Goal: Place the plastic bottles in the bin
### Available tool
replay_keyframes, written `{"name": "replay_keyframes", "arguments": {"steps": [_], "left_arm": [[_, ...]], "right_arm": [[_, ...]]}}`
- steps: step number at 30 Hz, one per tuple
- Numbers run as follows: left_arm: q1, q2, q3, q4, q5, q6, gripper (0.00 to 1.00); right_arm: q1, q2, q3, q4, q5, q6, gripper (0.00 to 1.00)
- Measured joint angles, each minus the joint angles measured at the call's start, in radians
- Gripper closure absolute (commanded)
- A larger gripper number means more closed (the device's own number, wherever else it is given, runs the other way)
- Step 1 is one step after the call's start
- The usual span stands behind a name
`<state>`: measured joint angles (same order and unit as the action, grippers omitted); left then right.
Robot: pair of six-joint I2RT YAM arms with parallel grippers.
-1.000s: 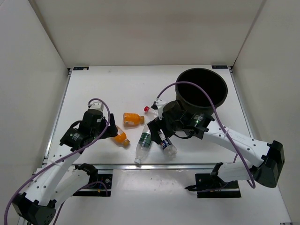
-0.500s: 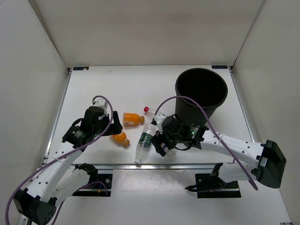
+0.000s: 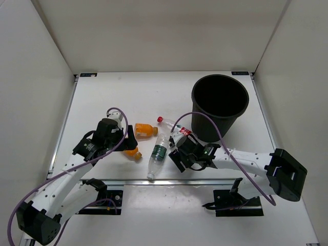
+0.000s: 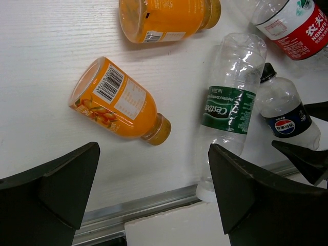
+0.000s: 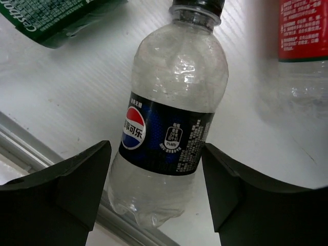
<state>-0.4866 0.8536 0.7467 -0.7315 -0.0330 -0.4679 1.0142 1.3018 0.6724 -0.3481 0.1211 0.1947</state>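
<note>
Blue-label bottle [image 5: 171, 128], clear with a black cap, flat on its side on the white worktop [image 3: 102, 97], left of the bin [image 3: 230, 125] and nearer the arm bases than it. Near the bin's foot, not touching it. Straddled by the right pincer [image 5: 156, 154], one black finger drawn up close to each side of the label. Cannot tell whether gripping the bottle or stopped just short of it.

Red-label bottle [image 3: 174, 128] next, on its side just beside the blue-label one, between it and the far part of the bin's left wall. Red cap pointing away from the bin.

Green-label bottle [image 3: 158, 152] farther left of the bin, also lying down, just beside the blue-label one. White cap toward the worktop's near edge.

Farther still from the bin, two short orange ones, both on their sides. Far orange bottle [image 4: 164, 18] level with the bin's foot. Near orange bottle [image 4: 115, 102] closer to the arm bases, tilted, barcode up.

Left pincer [image 4: 154, 148] farthest left of the bin, above the near orange bottle, spread wide and holding nothing. That bottle's cap end between the two black fingers in the wrist view.

None of the five inside the bin.
</note>
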Motion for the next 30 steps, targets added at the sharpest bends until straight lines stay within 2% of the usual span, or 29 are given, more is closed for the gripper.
{"name": "replay_keyframes", "arguments": {"steps": [3,5,7,11,17,20,24,27,30], "left_arm": [[0.0,-0.012,-0.002,0.003,0.008,0.001,0.01],[-0.001,-0.016,-0.003,0.009,0.013,0.0,0.01],[-0.003,-0.019,-0.008,0.012,0.015,0.001,0.02],[-0.008,-0.02,-0.028,0.023,0.023,0.003,0.01],[-0.025,-0.023,-0.053,0.047,0.052,0.003,0.02],[-0.051,-0.01,-0.054,0.07,0.065,0.001,0.01],[-0.084,0.027,-0.054,0.092,0.077,-0.003,0.02],[-0.096,0.045,-0.054,0.1,0.077,-0.004,0.01],[-0.096,0.051,-0.054,0.109,0.077,-0.004,0.01]], "right_arm": [[0.0,-0.009,-0.014,0.018,0.015,0.013,0.47],[0.0,-0.031,-0.016,0.008,0.018,0.02,0.64],[0.0,-0.069,-0.016,-0.011,0.021,0.026,0.71],[-0.002,-0.172,0.037,-0.102,0.019,0.034,0.73],[-0.045,-0.316,0.264,-0.152,-0.034,0.01,0.74],[-0.08,-0.329,0.401,-0.137,-0.044,-0.035,0.75],[-0.126,-0.313,0.548,-0.087,0.025,-0.098,0.76],[-0.274,-0.306,0.582,-0.053,0.045,-0.117,0.73],[-0.528,-0.287,0.576,-0.052,-0.002,-0.105,0.7]]}}
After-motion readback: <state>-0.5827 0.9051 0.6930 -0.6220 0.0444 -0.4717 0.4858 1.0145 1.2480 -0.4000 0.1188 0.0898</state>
